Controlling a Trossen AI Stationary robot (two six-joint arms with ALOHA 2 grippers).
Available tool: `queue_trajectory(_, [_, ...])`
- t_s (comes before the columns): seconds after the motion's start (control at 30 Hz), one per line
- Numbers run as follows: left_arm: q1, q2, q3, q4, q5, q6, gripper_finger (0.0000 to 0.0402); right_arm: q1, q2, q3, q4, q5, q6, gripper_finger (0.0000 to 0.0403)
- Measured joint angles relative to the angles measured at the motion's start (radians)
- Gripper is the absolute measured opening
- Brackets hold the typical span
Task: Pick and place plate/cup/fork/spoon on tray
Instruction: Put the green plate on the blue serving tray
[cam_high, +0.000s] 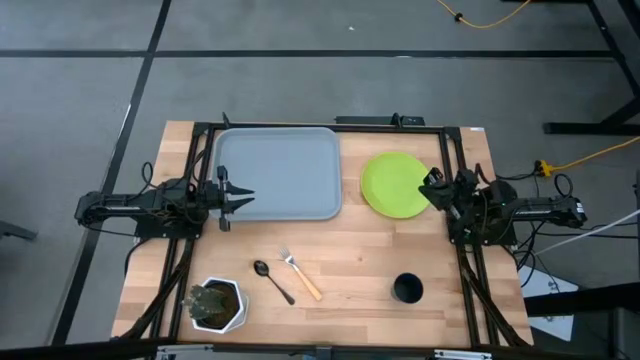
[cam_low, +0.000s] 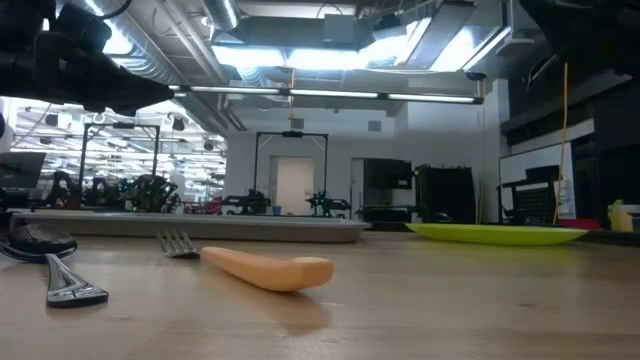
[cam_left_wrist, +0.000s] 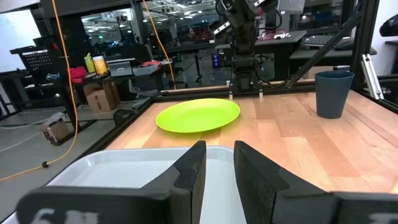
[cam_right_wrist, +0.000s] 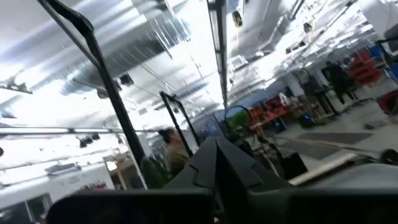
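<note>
nothing is being held yet; the plate (cam_high: 393, 184), just beside the closed right gripper (cam_high: 432, 187), is being lined up for gripping.

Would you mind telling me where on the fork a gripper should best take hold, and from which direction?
Grip the fork at the middle of its thick orange handle, coming straight down with the jaws across it. It lies flat on the table, and the spoon beside the tines leaves that end clear.
</note>
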Motion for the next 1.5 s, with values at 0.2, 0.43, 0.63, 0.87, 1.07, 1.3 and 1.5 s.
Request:
queue_trajectory(0.2, [0.000, 0.000, 0.000, 0.000, 0.000, 0.000, 0.0077, 0.000, 0.002, 0.018, 0.188, -0.059, -0.076, 0.0010])
queue_trajectory(0.43, [0.000, 0.000, 0.000, 0.000, 0.000, 0.000, 0.0077, 0.000, 0.135, 0.291, 0.086, -0.269, -0.371, 0.0010])
queue_trajectory(0.63, [0.000, 0.000, 0.000, 0.000, 0.000, 0.000, 0.0077, 0.000, 0.406, 0.644, -0.736, 0.105, -0.467, 0.0010])
queue_trajectory(0.87, [0.000, 0.000, 0.000, 0.000, 0.000, 0.000, 0.0077, 0.000, 0.671, 0.723, -1.193, 0.354, -0.211, 0.0010])
queue_trajectory(1.07, [0.000, 0.000, 0.000, 0.000, 0.000, 0.000, 0.0076, 0.000, 0.825, 0.637, -1.147, 0.354, -0.126, 0.0010])
queue_trajectory(1.3, [0.000, 0.000, 0.000, 0.000, 0.000, 0.000, 0.0076, 0.000, 0.956, 0.608, -1.083, 0.355, -0.082, 0.0010])
queue_trajectory(1.5, [0.000, 0.000, 0.000, 0.000, 0.000, 0.000, 0.0076, 0.000, 1.020, 0.608, -1.083, 0.380, -0.073, 0.0010])
